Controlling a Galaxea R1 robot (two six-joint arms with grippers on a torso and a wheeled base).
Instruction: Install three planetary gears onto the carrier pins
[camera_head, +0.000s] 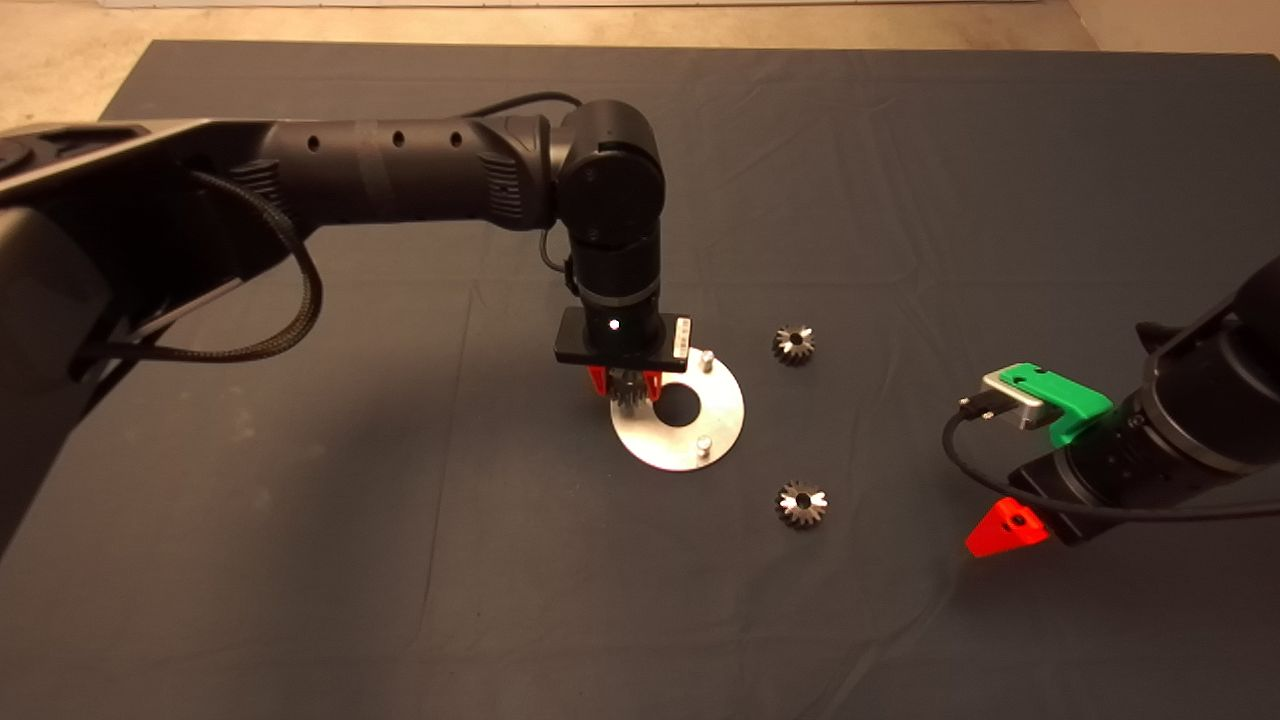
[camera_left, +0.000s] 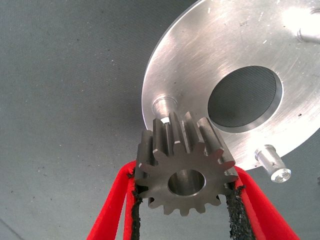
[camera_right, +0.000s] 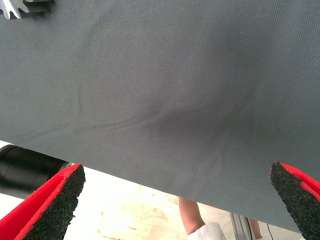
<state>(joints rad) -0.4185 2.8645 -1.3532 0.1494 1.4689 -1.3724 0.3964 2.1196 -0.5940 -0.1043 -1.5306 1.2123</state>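
A shiny round plate (camera_head: 715, 425) with a large centre hole lies mid-mat. Two pins (camera_head: 706, 358) (camera_head: 704, 444) show in the head view; the third is hidden under my left gripper (camera_head: 626, 385). My left gripper is shut on a dark toothed gear (camera_left: 184, 167) and holds it just above the plate's left pin (camera_left: 163, 105), a little off to its side. The plate (camera_left: 200, 55) and another pin (camera_left: 272, 163) show in the left wrist view. Two loose gears (camera_head: 793, 344) (camera_head: 802, 504) lie on the mat right of the plate. My right gripper (camera_head: 1005, 530) is open and empty at the right.
The dark mat (camera_head: 400, 560) covers the table; beige floor lies beyond its far edge. In the right wrist view a gear's edge (camera_right: 20, 7) shows, and a person's leg (camera_right: 197, 222) stands past the mat's edge.
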